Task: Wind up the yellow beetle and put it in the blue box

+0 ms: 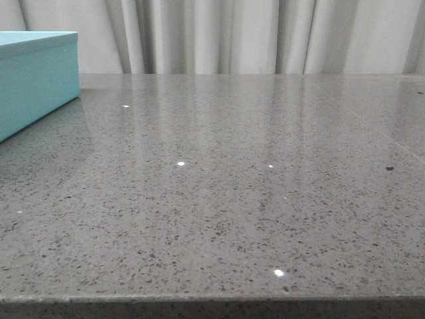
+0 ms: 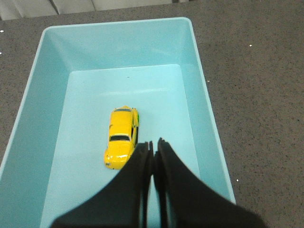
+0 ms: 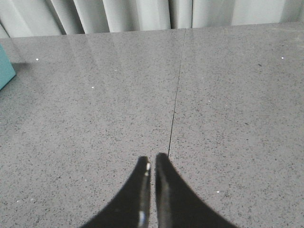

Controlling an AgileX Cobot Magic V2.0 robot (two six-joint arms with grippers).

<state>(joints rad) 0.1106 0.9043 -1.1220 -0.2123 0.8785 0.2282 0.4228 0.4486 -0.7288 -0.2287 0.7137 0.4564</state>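
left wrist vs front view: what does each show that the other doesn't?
Only the left wrist view shows the inside of the blue box: the yellow beetle lies on its floor, apart from the walls. It also shows the left gripper, fingers together and empty, above the box.

Only the front view shows the box from outside, at the table's far left, plus the curtain behind. Its inside is hidden there, and no arm is visible.

Both show the blue box and the grey speckled table.
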